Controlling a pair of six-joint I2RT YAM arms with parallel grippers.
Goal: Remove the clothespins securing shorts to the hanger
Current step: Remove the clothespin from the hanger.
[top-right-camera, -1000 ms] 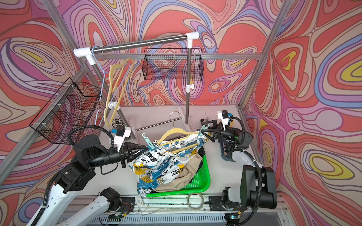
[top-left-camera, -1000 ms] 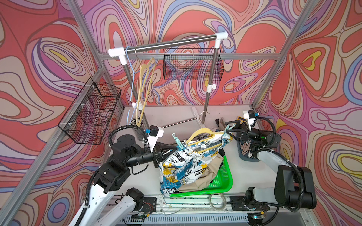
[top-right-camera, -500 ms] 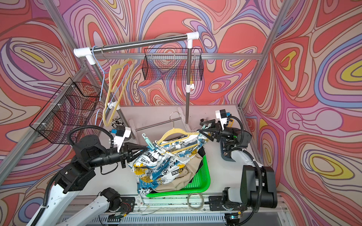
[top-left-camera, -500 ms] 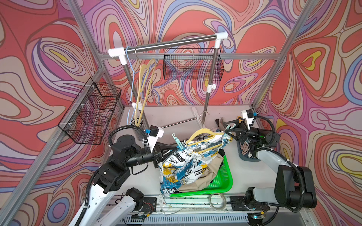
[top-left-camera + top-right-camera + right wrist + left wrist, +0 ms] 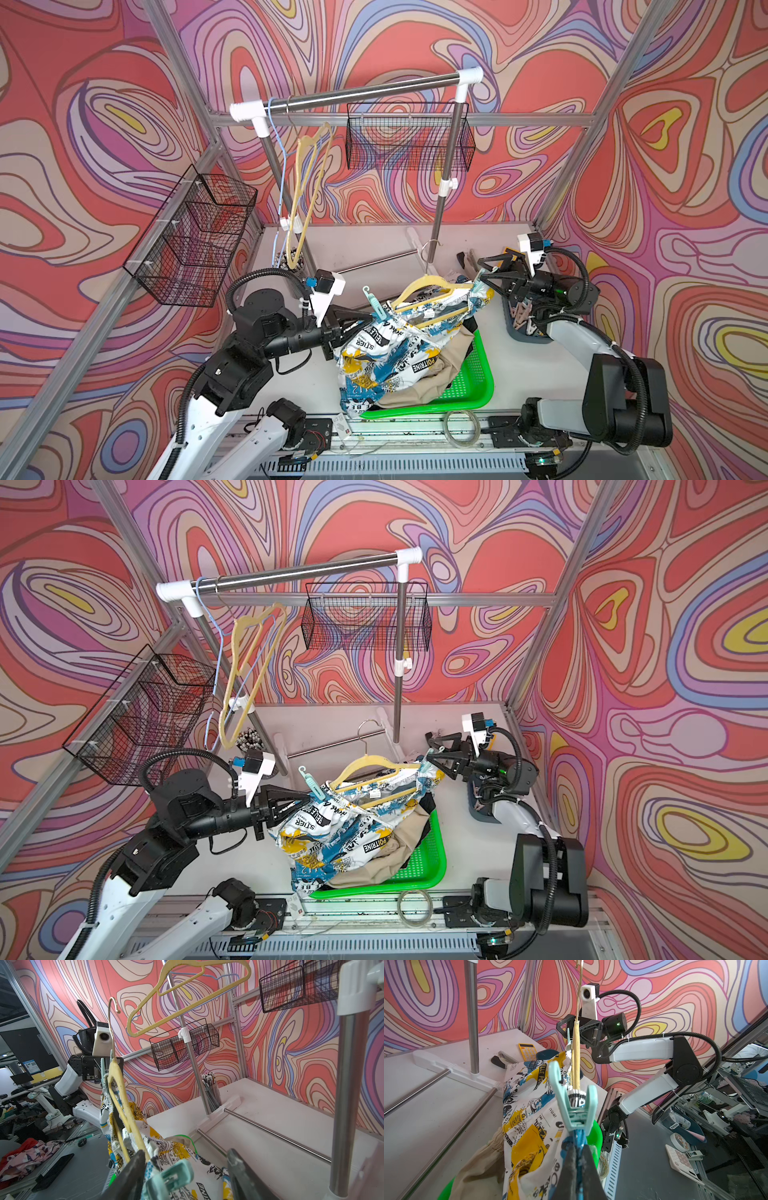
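A yellow hanger (image 5: 432, 284) carries the printed shorts (image 5: 390, 349), which drape onto beige shorts (image 5: 432, 374) in the tray. One mint clothespin (image 5: 372, 301) pins the waistband at the hanger's left end; it also appears in the left wrist view (image 5: 573, 1103). My left gripper (image 5: 578, 1147) is shut on the printed shorts just below that clothespin. A second mint clothespin (image 5: 170, 1177) sits at the hanger's right end. My right gripper (image 5: 187, 1167) is open around it, with one finger (image 5: 133, 1167) against the hanger and cloth and a gap on the other side. A black garment edge (image 5: 424, 808) peeks out beneath.
A green tray (image 5: 478, 374) holds the loose clothes. A grey bin (image 5: 525, 324) with several pins sits under the right arm. The steel rack (image 5: 361, 89) carries empty hangers (image 5: 307, 178). Wire baskets (image 5: 191, 237) hang on the walls. A pen cup (image 5: 209, 1088) stands by the rack's base.
My right gripper has stayed at the hanger's right end and narrowed its jaws around the mint clothespin there. The left gripper and the shorts have stayed still.
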